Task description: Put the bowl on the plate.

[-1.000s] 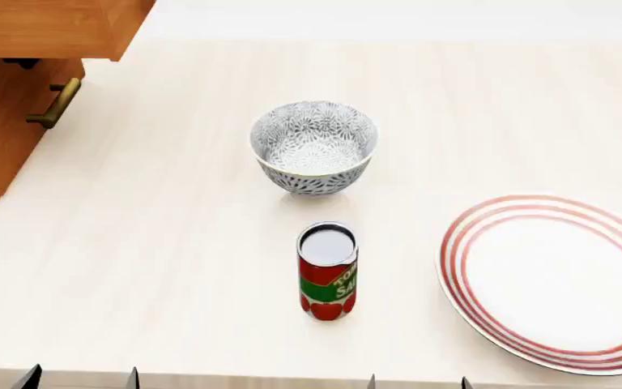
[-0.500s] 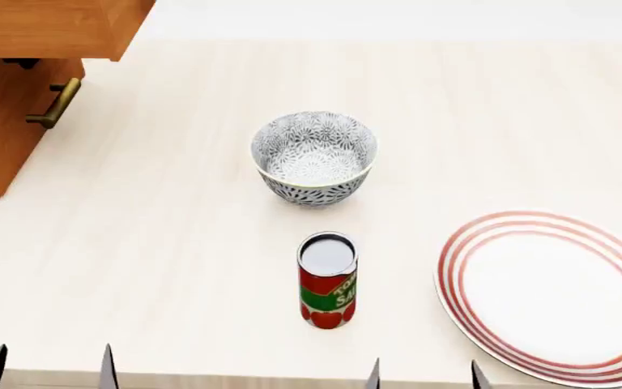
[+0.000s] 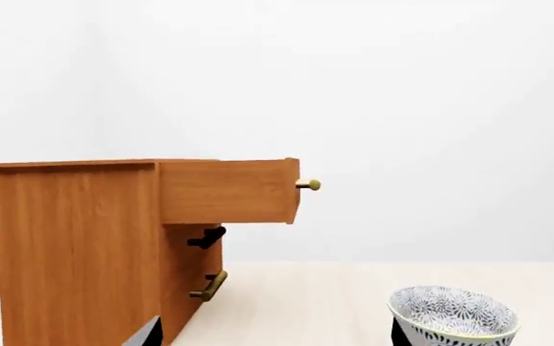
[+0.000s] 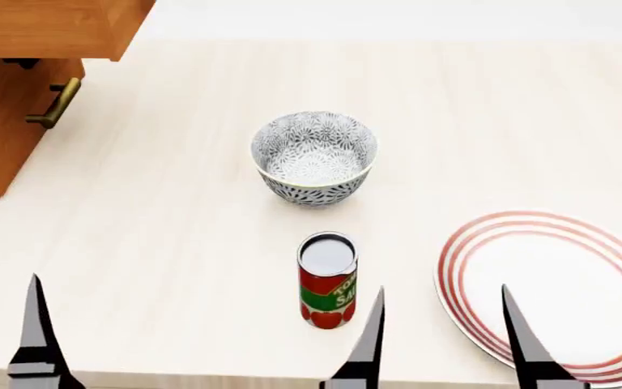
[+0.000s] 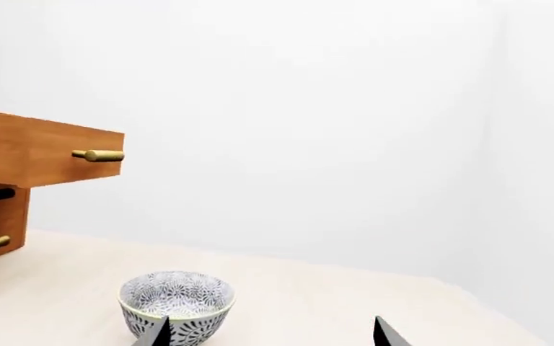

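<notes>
Both tools sit low at the near edge of the bench (image 4: pixel 181 243), fingers spread wide and gripping nothing: the right tool (image 4: pixel 446 340) hangs between the tomato can (image 4: pixel 327 279) and the plate (image 4: pixel 554 296), the left tool (image 4: pixel 41 340) only half in view, with one finger cut off at the frame edge. Out ahead, the bowl (image 4: pixel 313 156) stands upright mid-bench, beyond the can and well apart from the plate, which lies off to the right. That bowl looks rigid and glazed, likely slick and chippable, so a pinch across its thin pale rim, one finger inside and one outside, seems the surest hold. A wooden cabinet (image 4: pixel 14 89) stands far left, out of the way.
</notes>
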Controlling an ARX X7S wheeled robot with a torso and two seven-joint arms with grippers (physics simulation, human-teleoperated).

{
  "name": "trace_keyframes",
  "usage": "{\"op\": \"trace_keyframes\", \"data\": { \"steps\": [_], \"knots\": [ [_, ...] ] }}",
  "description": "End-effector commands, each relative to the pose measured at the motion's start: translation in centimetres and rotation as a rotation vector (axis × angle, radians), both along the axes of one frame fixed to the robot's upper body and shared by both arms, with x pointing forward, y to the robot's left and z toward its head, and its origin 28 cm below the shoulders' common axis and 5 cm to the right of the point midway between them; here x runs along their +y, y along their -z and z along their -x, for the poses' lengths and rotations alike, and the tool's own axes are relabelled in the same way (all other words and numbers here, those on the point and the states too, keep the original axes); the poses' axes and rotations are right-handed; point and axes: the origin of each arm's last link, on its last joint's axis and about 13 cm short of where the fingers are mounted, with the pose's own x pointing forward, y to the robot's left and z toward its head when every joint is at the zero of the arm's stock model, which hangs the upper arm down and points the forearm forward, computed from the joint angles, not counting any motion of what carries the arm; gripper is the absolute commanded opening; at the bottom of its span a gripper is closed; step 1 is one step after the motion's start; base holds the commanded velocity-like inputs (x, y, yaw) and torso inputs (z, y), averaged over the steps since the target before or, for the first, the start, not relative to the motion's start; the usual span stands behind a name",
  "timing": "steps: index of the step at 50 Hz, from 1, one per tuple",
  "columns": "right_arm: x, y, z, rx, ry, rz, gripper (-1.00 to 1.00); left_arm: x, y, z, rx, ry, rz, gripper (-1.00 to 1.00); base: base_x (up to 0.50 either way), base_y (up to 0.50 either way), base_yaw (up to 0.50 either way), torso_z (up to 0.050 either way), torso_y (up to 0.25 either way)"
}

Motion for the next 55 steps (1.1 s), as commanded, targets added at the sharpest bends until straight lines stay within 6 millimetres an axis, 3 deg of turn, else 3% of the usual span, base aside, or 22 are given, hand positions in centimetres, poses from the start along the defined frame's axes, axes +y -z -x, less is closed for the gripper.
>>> {"op": "trace_keyframes", "data": {
  "steps": [1,11,35,55],
  "knots": [
    [0.18,-2.18,0.92,-0.074,0.0,0.026,1.0,0.08,-2.13,1.13,-0.067,0.004,-0.003,1.0,0.0,0.0,0.0,0.0,0.0],
    [-0.05,-2.09,0.77,-0.074,0.023,0.015,1.0,0.08,-2.33,1.28,-0.073,0.016,-0.003,1.0,0.02,0.0,0.0,0.0,0.0],
    [-0.19,-1.97,0.67,-0.073,0.034,-0.005,1.0,0.13,-2.64,1.78,-0.062,0.09,0.011,1.0,0.46,0.0,0.0,0.0,0.0],
    [-0.08,-1.88,0.67,-0.072,0.03,-0.003,1.0,0.24,-2.61,1.87,-0.054,0.101,0.022,1.0,0.0,0.0,0.0,0.05,0.0]
  ]
}}
